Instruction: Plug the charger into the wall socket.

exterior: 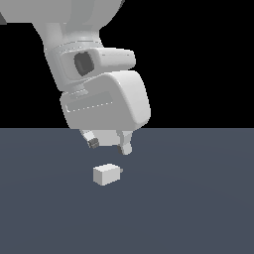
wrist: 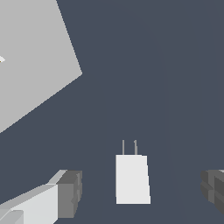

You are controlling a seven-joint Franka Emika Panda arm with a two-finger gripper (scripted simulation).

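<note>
A small white charger (exterior: 106,174) is seen lying on the dark floor (exterior: 198,208), directly below the gripper (exterior: 109,145), whose fingers are spread wide. The approach step is judged underway; next, lowering around the charger and closing is called for.

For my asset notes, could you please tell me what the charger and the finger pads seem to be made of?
The charger looks like matte white plastic, flat-shaded without gloss; its prongs are thin and pale, possibly metal. The finger pads look like dark grey ribbed rubber, though a simulator render leaves this open.
</note>
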